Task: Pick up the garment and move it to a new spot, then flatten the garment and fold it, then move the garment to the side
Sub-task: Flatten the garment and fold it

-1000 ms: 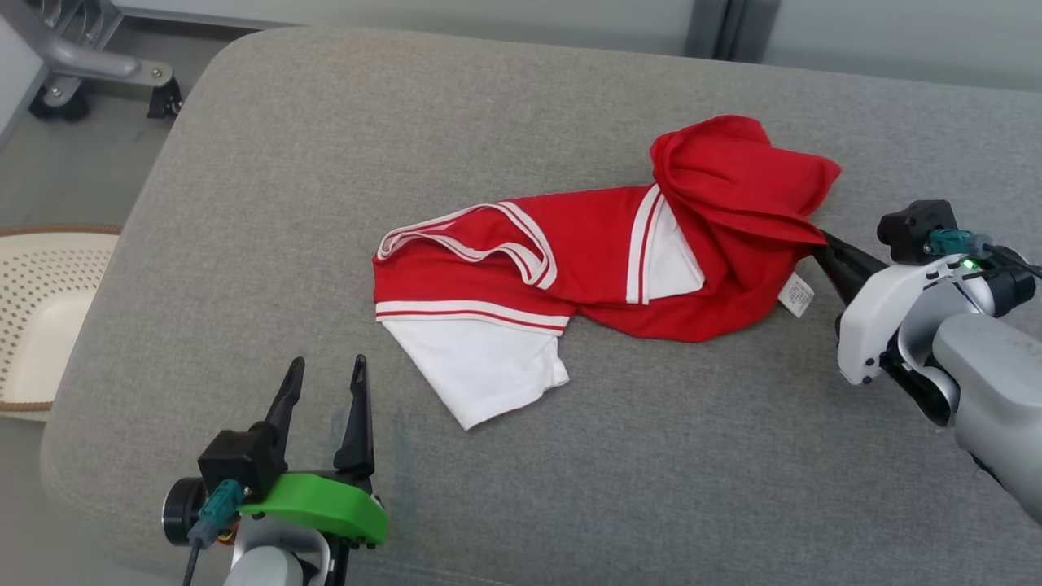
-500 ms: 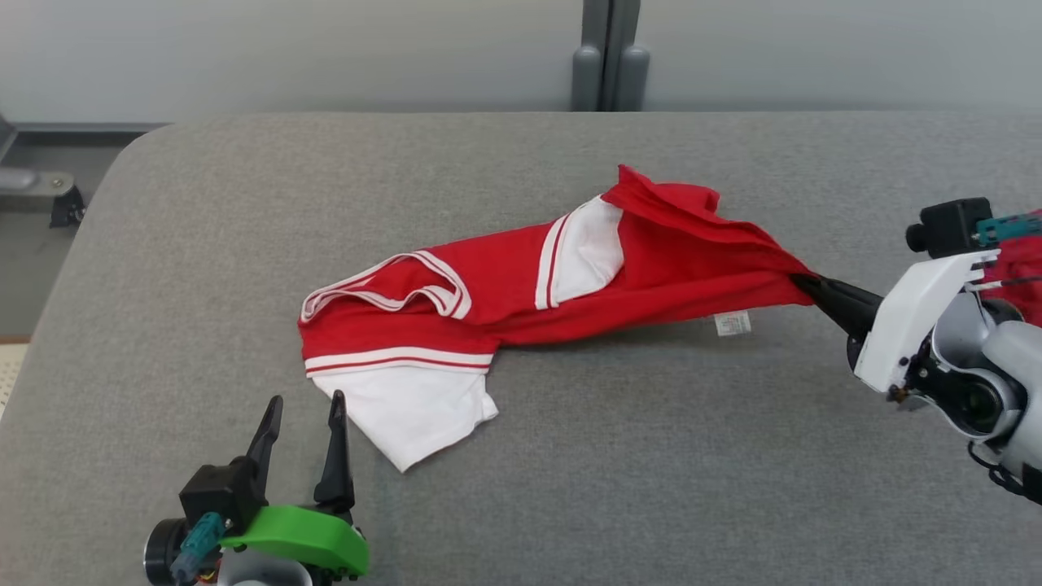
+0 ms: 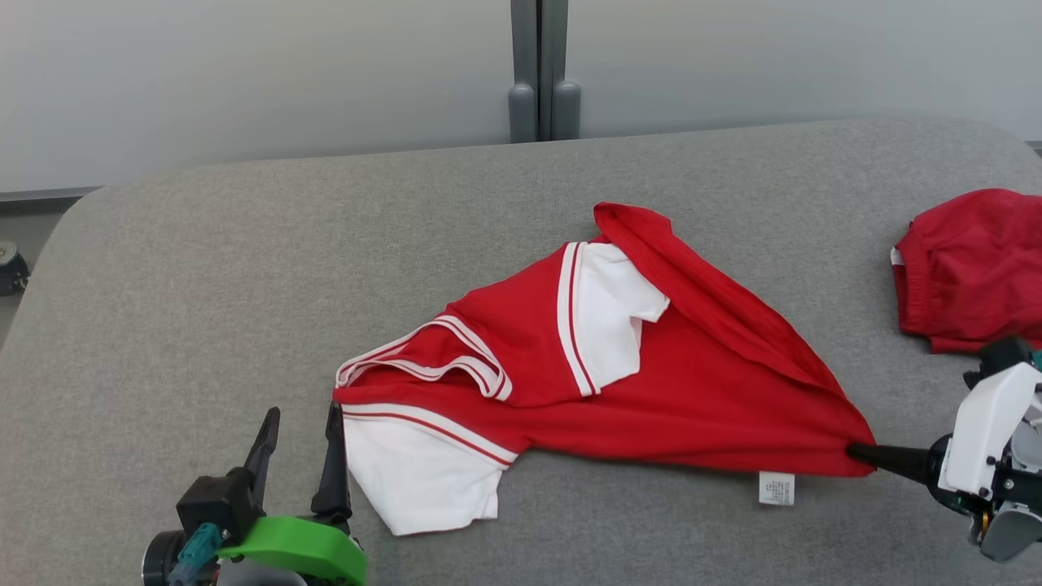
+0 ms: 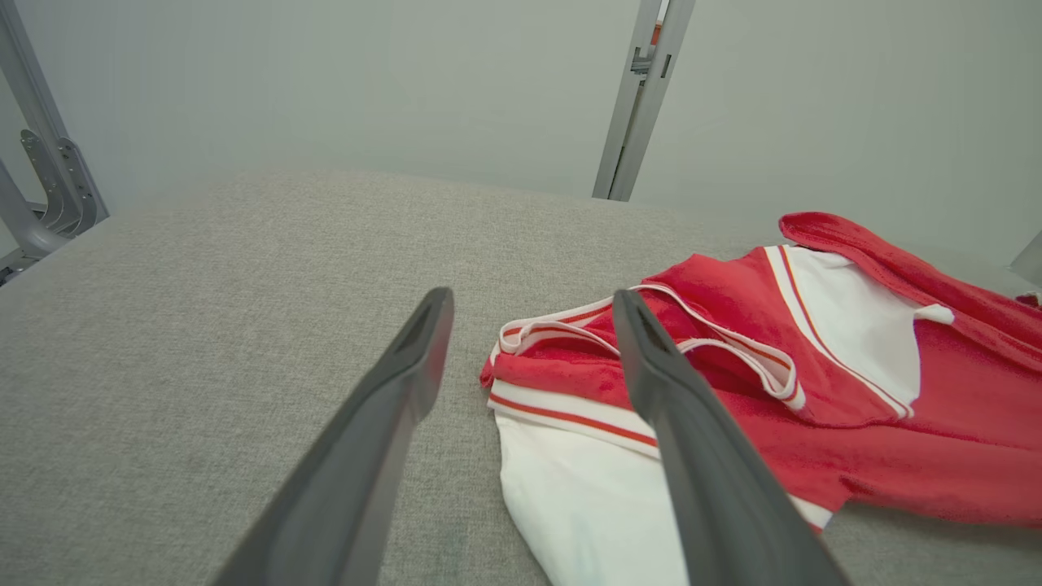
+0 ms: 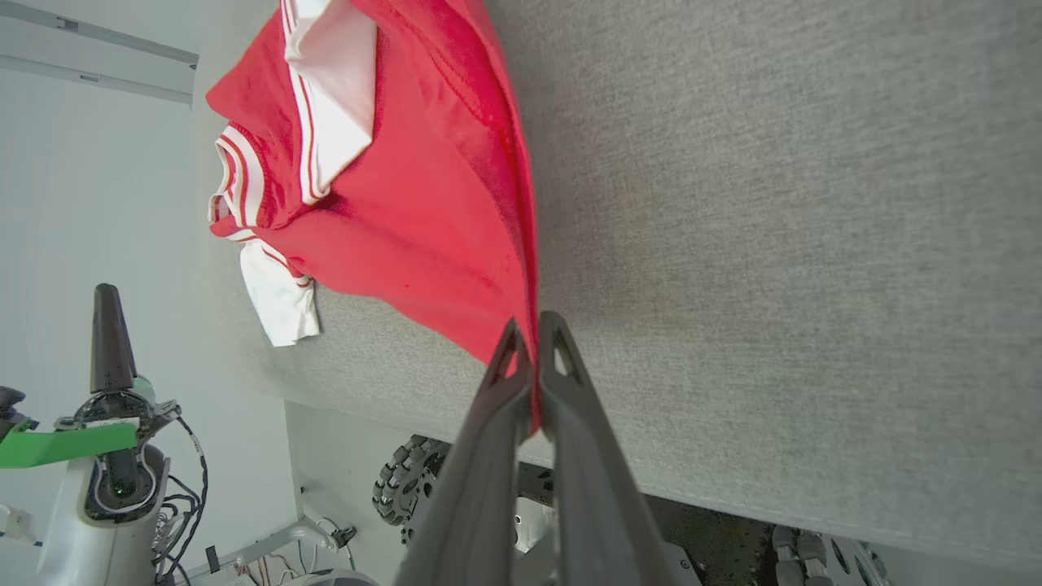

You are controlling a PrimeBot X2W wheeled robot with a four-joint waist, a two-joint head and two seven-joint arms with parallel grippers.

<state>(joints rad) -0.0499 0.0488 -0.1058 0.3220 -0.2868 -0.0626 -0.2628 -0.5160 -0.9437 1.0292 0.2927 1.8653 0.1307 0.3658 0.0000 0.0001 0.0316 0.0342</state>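
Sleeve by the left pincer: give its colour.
Sleeve: white, red-striped along its upper edge; best in the head view.

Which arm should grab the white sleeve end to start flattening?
Left. The left gripper is open and holds nothing, its fingertips right beside the white sleeve. The right gripper is shut on the far red corner of the garment, so it's occupied.

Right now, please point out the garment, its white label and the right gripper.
garment (image 3: 692, 391), head view, red body.
white label (image 3: 776, 488), head view, its middle.
right gripper (image 5: 531, 338), right wrist view, between its fingertips.
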